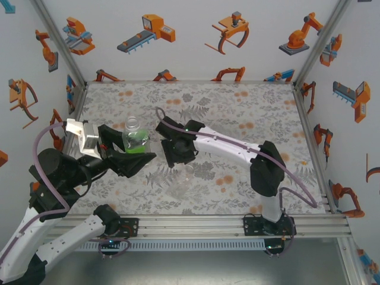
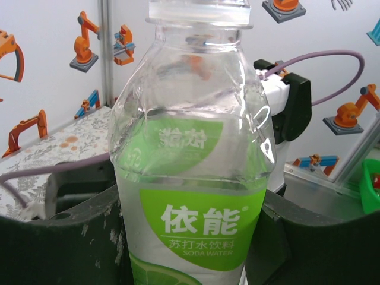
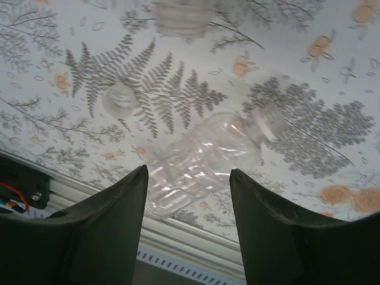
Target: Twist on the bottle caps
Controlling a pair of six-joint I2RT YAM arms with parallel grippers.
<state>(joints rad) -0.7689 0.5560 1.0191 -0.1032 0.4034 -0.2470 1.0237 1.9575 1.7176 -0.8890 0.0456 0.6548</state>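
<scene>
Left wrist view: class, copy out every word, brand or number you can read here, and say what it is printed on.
"依能": large white characters on the green label of the bottle.
"苏打水饮料": smaller line beneath, same label.
"SODA WATER": smallest line, below that.
Mirrored characters seen through the bottle: too blurred to read.

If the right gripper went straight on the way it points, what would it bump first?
Most likely the plain clear bottle lying on its side on the table, framed between the open fingers of the right gripper. How far off it is, I cannot tell.
</scene>
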